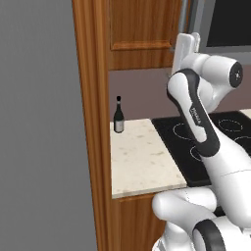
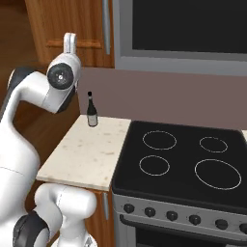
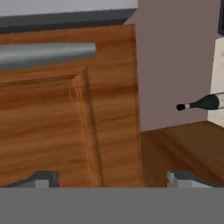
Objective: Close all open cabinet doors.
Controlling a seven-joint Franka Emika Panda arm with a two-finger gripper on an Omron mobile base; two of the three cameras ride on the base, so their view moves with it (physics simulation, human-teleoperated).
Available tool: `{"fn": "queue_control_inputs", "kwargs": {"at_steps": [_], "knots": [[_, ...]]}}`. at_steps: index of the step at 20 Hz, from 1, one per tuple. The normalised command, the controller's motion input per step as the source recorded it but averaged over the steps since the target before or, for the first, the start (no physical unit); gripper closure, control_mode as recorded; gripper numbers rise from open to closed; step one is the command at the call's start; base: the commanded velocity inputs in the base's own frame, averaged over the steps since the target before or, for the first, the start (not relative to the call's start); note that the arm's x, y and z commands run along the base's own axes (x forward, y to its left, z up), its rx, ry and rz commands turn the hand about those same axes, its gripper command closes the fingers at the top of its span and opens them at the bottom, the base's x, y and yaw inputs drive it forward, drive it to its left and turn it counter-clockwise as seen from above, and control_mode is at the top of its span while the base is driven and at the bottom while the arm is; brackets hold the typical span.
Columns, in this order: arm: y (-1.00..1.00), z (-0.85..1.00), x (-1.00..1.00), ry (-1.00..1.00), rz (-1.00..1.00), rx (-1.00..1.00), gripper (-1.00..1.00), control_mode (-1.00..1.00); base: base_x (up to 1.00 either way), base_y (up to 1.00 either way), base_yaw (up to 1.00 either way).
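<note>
A reddish-brown cabinet door (image 3: pixel 52 122) with a recessed panel and a long silver bar handle (image 3: pixel 48 54) lies close in front of my gripper (image 3: pixel 113 177) in the rolled hand view. My two fingertips (image 3: pixel 43 178) stand wide apart, open, with nothing between them. From the left base view the hand (image 1: pixel 186 46) is raised against the lower right corner of the same door (image 1: pixel 142 29), beside its handle (image 1: pixel 183 17). The right base view has the hand (image 2: pixel 70 42) in front of the lower part of the door (image 2: pixel 72 21), left of the handle (image 2: pixel 106 26). The door looks flush with its cabinet.
A dark bottle (image 1: pixel 118 115) stands at the back of the speckled counter (image 1: pixel 142 157), beside a tall wooden side panel (image 1: pixel 90 122). A black stovetop (image 2: pixel 183 159) lies to the right, with a dark microwave (image 2: pixel 193 29) above it.
</note>
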Motion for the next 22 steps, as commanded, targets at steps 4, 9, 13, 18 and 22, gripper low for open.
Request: {"fn": "queue_control_inputs", "kwargs": {"at_steps": [4,9,13,18,22], "knots": [[0.05,-0.04,-0.45,0.13,0.08,-0.26,-1.0,-1.0,0.0,0.0,0.0],[0.05,-0.11,-0.26,0.2,0.07,-0.35,-1.0,-1.0,0.0,0.0,0.0],[0.0,-0.09,-0.25,0.15,0.07,-0.33,-1.0,-1.0,0.0,0.0,0.0],[0.0,-0.15,-0.41,0.05,0.05,-0.25,-1.0,-1.0,0.0,0.0,0.0],[-0.12,-0.3,-0.44,-0.03,0.1,-0.2,-1.0,-1.0,0.0,0.0,0.0]]}}
